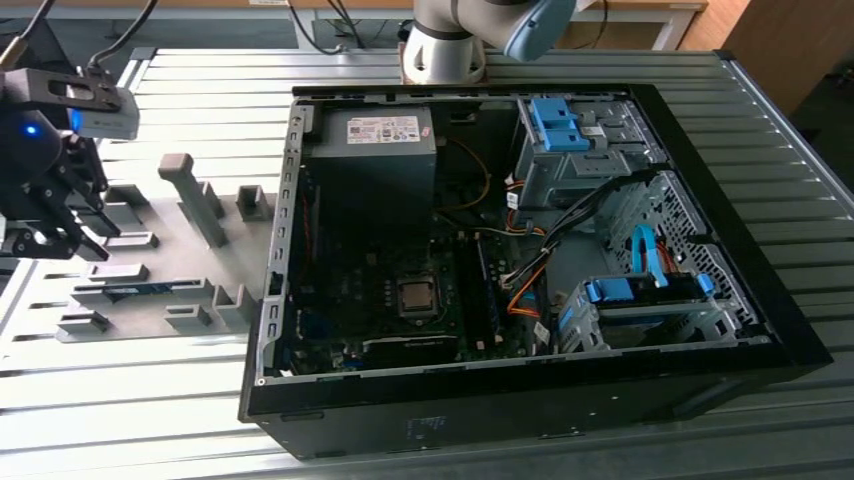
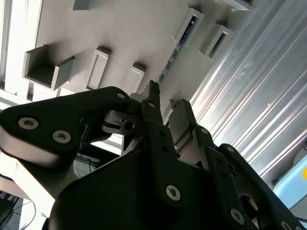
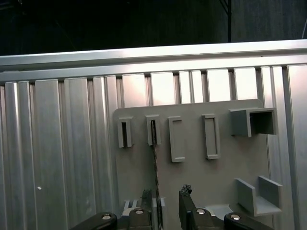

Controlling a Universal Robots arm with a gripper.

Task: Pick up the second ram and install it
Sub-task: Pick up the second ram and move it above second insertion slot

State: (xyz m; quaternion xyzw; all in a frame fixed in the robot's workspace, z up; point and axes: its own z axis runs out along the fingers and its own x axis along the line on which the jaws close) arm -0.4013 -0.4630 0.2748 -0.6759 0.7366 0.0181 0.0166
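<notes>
The second ram [image 3: 154, 160] is a thin stick seen edge-on, standing in the slots of the grey holder plate [image 3: 192, 177]. In the second wrist view the ram [image 2: 169, 64] runs away from the fingertips toward a slotted block. My gripper [image 3: 165, 203] hangs just above the plate, open, and the stick's near end lies between the fingers, close to one fingertip [image 3: 147, 199]. In the exterior view the gripper [image 1: 60, 240] is at the far left over the plate [image 1: 160, 250], with a blue-green strip of the ram [image 1: 138, 290] below it. Nothing is held.
An open black computer case [image 1: 534, 390] lies to the exterior view's right of the plate, showing its motherboard [image 1: 400, 300], power supply [image 1: 380, 130] and blue drive latches [image 1: 558, 125]. Several grey holder blocks [image 1: 200, 200] stand on the plate. The ribbed metal table [image 1: 134, 400] runs all around.
</notes>
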